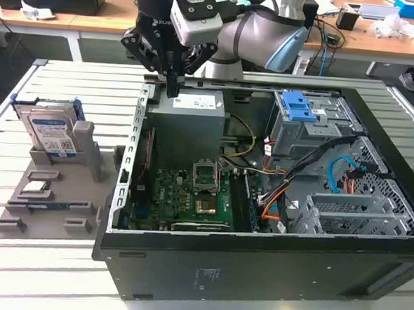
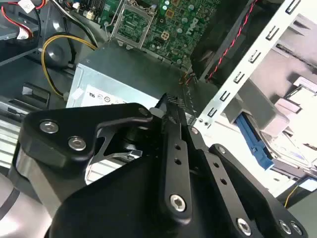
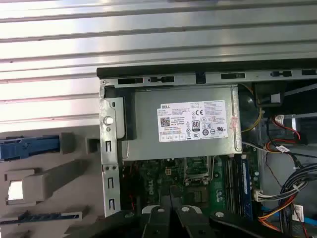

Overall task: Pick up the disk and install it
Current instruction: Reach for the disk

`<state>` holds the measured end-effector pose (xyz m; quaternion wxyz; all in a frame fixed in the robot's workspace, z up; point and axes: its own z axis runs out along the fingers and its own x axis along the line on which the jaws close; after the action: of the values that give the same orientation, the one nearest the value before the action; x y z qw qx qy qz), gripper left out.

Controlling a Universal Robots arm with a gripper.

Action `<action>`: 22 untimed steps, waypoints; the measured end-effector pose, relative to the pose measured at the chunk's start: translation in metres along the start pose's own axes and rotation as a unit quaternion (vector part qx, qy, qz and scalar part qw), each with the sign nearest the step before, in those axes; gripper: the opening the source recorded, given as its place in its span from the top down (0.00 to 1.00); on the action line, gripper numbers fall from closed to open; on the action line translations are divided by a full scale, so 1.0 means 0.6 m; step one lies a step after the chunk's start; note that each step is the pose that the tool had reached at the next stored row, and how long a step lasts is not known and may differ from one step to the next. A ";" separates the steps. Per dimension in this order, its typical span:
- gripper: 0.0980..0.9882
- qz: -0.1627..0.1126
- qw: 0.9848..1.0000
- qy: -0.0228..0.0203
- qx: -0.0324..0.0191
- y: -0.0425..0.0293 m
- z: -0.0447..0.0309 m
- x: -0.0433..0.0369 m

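The disk [image 1: 50, 130], a silver drive with a white-and-blue label in a blue carrier frame, stands upright in a grey holder [image 1: 57, 188] at the exterior view's left, outside the computer case. My gripper [image 1: 173, 91] hangs fingers-down over the case's back left corner, just above the grey power supply [image 1: 188, 110], well apart from the disk. Its fingers are shut with nothing between them. The second wrist view shows the black gripper [image 2: 171, 103] over the power supply [image 2: 119, 82], with the disk [image 2: 297, 148] off to the side. In the first wrist view the disk's blue edge [image 3: 29, 148] lies beside the case wall.
The open black computer case [image 1: 256, 270] holds a green motherboard [image 1: 194, 196], bundled cables [image 1: 282, 195] and a drive cage with a blue bracket [image 1: 298, 104]. A small chip [image 1: 38, 187] lies on the grey holder. The slatted metal table [image 1: 45, 278] surrounds both.
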<state>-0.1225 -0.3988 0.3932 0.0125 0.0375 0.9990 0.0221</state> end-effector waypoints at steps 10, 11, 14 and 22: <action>0.99 0.000 1.000 0.000 0.000 -0.003 -0.001 0.043; 0.99 0.000 1.000 0.000 0.000 -0.004 -0.001 0.048; 0.99 0.000 1.000 0.000 0.000 -0.004 -0.002 0.059; 0.99 0.000 1.000 0.000 0.000 -0.006 -0.002 0.078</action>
<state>-0.1693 -0.3989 0.3933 0.0125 0.0374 0.9990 0.0221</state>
